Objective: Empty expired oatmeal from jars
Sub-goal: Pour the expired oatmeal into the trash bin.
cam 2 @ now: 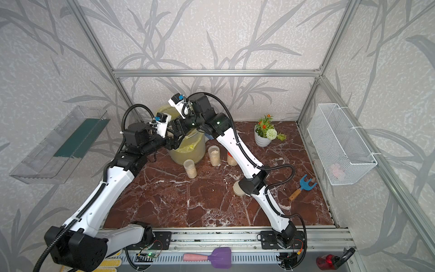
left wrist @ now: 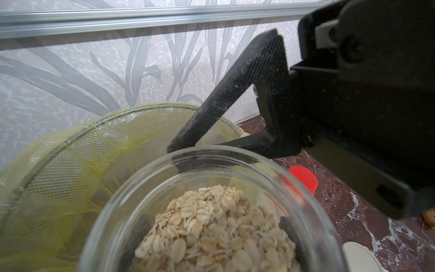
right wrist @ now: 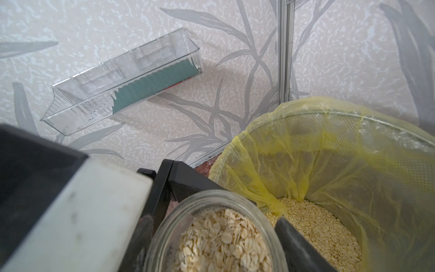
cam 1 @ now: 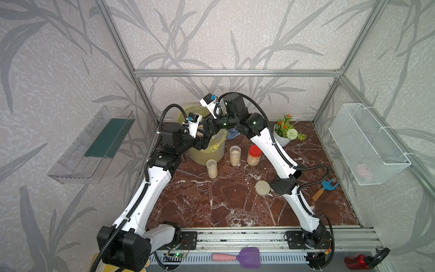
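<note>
At the bin's (right wrist: 388,153) rim the open glass jar (right wrist: 211,200) of loose oatmeal (right wrist: 223,242) looks slick and breakable, best held round its wall; the right end effector (cam 1: 210,128) clasps it, while the left end effector's (cam 1: 204,140) grip cannot be told.

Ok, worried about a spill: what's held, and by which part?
The open jar of oatmeal, by its sides: right jaws closed on it; left jaws flank it too, grip unclear.

Bucket (cam 1: 207,153) at table's (cam 1: 211,207) 11 o'clock, fourth jar (left wrist: 113,212) up at its rim; flower pot (cam 1: 281,139) at 1. Three jars (cam 1: 235,156) just before the bucket.
</note>
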You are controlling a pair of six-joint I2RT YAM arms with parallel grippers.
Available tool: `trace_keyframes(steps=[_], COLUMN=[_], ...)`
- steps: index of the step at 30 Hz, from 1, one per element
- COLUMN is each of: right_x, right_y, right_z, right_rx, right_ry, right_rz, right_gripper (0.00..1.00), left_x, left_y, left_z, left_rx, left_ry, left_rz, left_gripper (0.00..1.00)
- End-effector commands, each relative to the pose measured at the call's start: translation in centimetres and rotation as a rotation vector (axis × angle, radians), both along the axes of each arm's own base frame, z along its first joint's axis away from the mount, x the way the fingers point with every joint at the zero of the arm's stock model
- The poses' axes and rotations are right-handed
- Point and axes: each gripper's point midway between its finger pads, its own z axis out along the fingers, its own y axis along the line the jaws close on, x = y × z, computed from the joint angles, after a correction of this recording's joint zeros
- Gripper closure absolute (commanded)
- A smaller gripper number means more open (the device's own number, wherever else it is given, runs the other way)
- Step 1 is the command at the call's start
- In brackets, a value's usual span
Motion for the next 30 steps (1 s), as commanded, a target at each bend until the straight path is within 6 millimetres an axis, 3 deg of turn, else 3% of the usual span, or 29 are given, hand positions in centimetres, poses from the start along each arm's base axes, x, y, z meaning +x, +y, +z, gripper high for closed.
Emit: trace_keyframes(steps=[1,9,13,15,18,21,23,30], right_x=[1.6,1.2,0.8,0.7,0.4,-0.3,-0.9,-2.0], right_y=[0.6,0.5,0.2,0.1,-0.1,-0.6,-1.0,-3.7], right_z=[-1.4,-1.3,-1.0,-1.0,-0.9,-0.7,-0.6,-1.3], right_rx=[-0.005,-0.006,-0.017,-0.015,-0.005,0.002,0.001,-0.069], right_ry=[0.008,0.011,0.004,0.016,0.043,0.083,0.107,0.160], right_rz=[-0.049,-0.035,-0.022,-0.016,0.005,0.040,0.070,0.110], right_gripper=[1.00,1.00,1.00,0.93,0.73,0.47,0.39,0.30], left_x=[-1.3,-1.3,-1.2,-1.2,-1.4,-1.8,-2.0,-2.5], left_y=[-1.4,-1.6,-1.7,-1.7,-1.8,-2.2,-2.4,-2.7], left_z=[3.5,3.4,3.3,3.5,4.0,4.4,4.2,4.4], left_rx=[0.013,0.027,0.031,0.028,0.025,0.027,0.036,0.054], left_ry=[-0.134,-0.123,-0.121,-0.127,-0.147,-0.161,-0.159,-0.162], left_rz=[-0.094,-0.115,-0.124,-0.126,-0.137,-0.165,-0.183,-0.212], left_gripper=[0.53,0.88,1.00,1.00,1.00,1.00,1.00,1.00])
